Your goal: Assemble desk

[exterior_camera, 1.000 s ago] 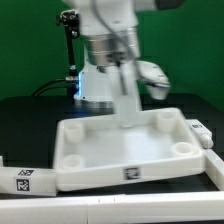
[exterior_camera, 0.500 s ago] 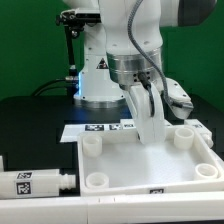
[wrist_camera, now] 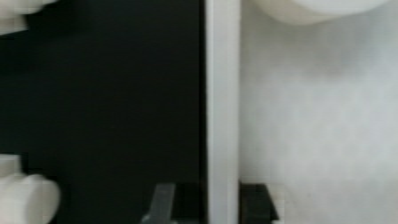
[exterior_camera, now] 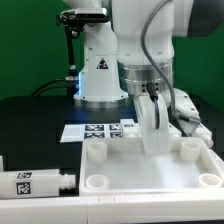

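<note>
The desk's white tabletop (exterior_camera: 140, 172) is held upside down, its far side still off the black table, with raised round sockets at its corners (exterior_camera: 95, 151). My gripper (exterior_camera: 156, 146) reaches straight down and is shut on the tabletop's far rim, between the two far sockets. In the wrist view the rim (wrist_camera: 222, 100) runs as a narrow white strip between my two dark fingers (wrist_camera: 180, 203), with the panel's inner face (wrist_camera: 320, 120) on one side and black table on the other. One white desk leg (exterior_camera: 32, 184) with a tag lies at the exterior view's lower left.
The marker board (exterior_camera: 98, 130) lies on the table just behind the tabletop. The robot's base (exterior_camera: 100, 70) stands behind it. Another white part (exterior_camera: 195, 127) shows behind the tabletop at the exterior view's right, partly hidden. White rounded shapes (wrist_camera: 18, 190) sit at the wrist view's edge.
The tabletop has been lowered toward the exterior view's right and front with my gripper on its rim. The marker board behind it has come into sight.
</note>
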`<control>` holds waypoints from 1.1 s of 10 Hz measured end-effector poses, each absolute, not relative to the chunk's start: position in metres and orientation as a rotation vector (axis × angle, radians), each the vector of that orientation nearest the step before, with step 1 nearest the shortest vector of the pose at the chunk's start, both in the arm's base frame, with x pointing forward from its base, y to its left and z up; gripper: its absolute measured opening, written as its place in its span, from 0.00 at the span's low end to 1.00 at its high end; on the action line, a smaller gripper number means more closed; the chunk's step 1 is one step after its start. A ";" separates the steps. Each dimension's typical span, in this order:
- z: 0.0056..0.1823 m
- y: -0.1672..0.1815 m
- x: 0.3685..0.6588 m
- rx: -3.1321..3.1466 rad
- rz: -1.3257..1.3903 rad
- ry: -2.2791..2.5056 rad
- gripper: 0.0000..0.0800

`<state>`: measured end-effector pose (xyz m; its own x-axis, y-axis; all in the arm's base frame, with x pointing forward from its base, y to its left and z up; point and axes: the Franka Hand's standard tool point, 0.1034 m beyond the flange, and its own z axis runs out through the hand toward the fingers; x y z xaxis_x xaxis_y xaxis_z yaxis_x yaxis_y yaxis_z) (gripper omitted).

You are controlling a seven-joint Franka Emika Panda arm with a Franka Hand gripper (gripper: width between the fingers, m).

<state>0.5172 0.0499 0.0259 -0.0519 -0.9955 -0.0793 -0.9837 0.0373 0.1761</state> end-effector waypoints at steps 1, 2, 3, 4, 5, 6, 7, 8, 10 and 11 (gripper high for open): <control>0.023 0.050 0.518 2.126 -0.271 -2.193 0.08; 0.018 0.050 0.518 2.135 -0.264 -2.167 0.08; 0.015 0.050 0.518 2.133 -0.261 -2.161 0.09; 0.014 0.050 0.518 2.132 -0.256 -2.164 0.09; 0.014 0.050 0.517 2.131 -0.258 -2.163 0.10; 0.013 0.050 0.517 2.131 -0.259 -2.161 0.34; 0.013 0.050 0.517 2.131 -0.259 -2.160 0.34; 0.014 0.050 0.517 2.144 -0.261 -2.151 0.55; 0.037 0.057 0.512 2.237 -0.279 -2.107 0.71; 0.052 0.067 0.508 2.320 -0.308 -2.025 0.79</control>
